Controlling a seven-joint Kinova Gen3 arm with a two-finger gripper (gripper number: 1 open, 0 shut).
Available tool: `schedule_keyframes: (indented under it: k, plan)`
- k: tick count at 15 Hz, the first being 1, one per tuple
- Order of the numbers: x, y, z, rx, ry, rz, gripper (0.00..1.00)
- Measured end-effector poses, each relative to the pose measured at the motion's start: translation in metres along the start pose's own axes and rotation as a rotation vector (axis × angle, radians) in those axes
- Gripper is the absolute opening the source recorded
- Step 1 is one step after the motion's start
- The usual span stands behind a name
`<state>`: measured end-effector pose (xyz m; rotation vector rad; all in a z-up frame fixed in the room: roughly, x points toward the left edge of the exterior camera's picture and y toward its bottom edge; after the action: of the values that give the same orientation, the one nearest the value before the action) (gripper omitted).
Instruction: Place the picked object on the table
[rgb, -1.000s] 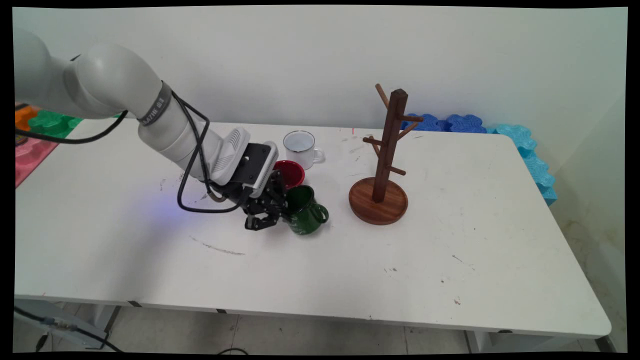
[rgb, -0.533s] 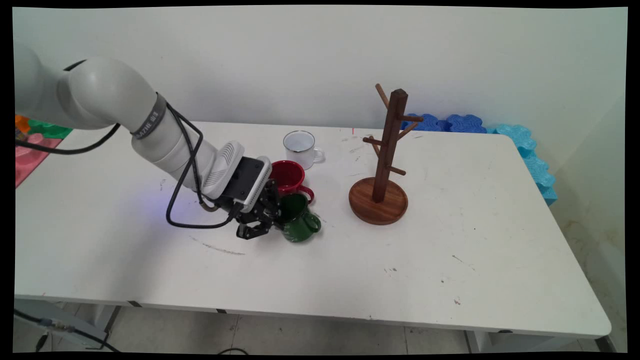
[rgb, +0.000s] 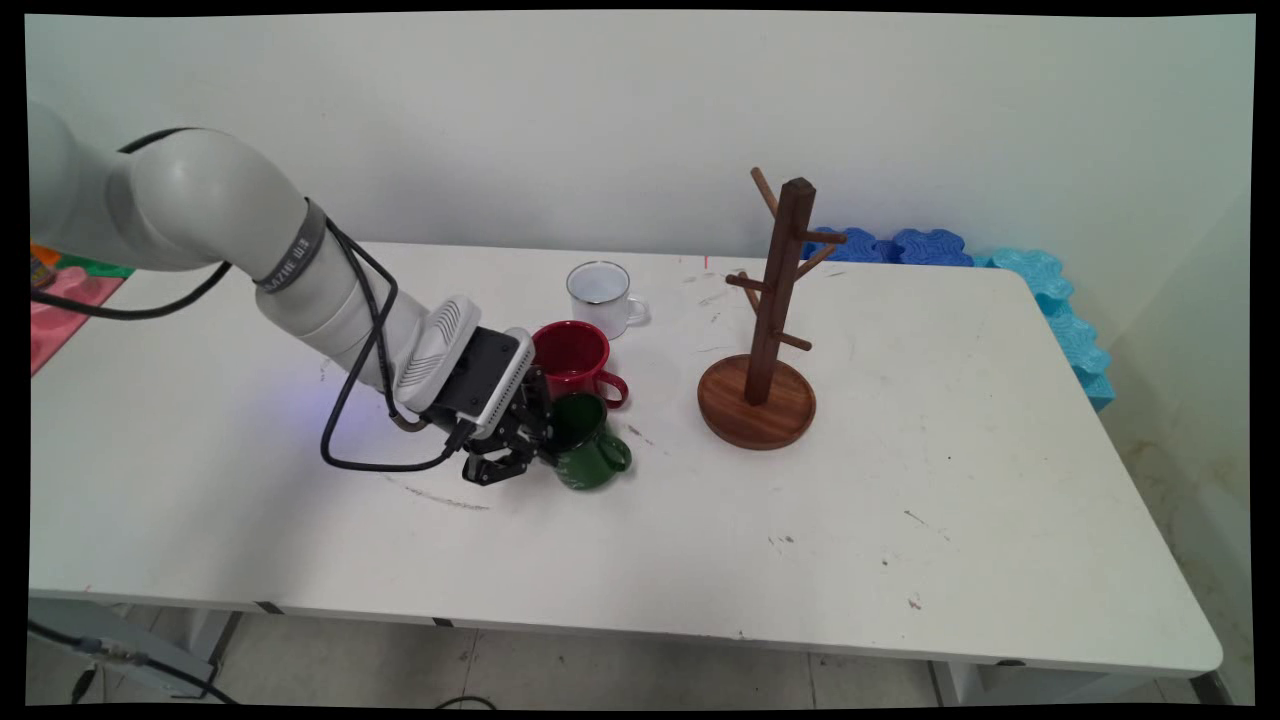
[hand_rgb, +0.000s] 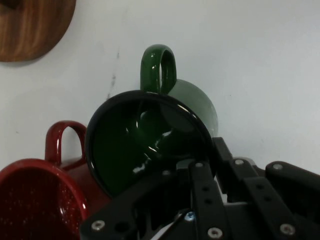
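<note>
My gripper (rgb: 543, 447) is shut on the rim of a dark green enamel mug (rgb: 590, 455), low over the white table (rgb: 900, 500). In the hand view one finger reaches inside the green mug (hand_rgb: 145, 145) and the other presses its outer wall, where the gripper (hand_rgb: 200, 167) meets the rim. The mug tilts its mouth toward the hand and its handle points away. A red mug (rgb: 572, 355) stands close behind it, almost touching, and shows as the red mug (hand_rgb: 35, 205) at lower left of the hand view.
A white mug (rgb: 600, 290) stands behind the red one. A brown wooden mug tree (rgb: 770, 330) with a round base (hand_rgb: 30, 25) stands to the right. Blue foam mats (rgb: 1050, 290) lie along the far right edge, and coloured mats (rgb: 60, 290) at the far left.
The arm has drawn back to the left and toward the near side with the green mug in its grip. The mug has come lower, and the red mug is uncovered.
</note>
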<state>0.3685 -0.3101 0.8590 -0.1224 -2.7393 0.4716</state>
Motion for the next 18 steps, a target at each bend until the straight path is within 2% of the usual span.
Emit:
schedule_keyframes:
  k: [10,11,18]
  plan:
    - [-0.0048,0.0032,-0.0003,0.005,-0.011,0.017,0.0]
    - [-0.0049,0.0035,-0.0003,0.006,-0.011,0.017,1.0]
    - [-0.0064,0.0049,-0.0016,0.004,-0.011,0.02,1.0]
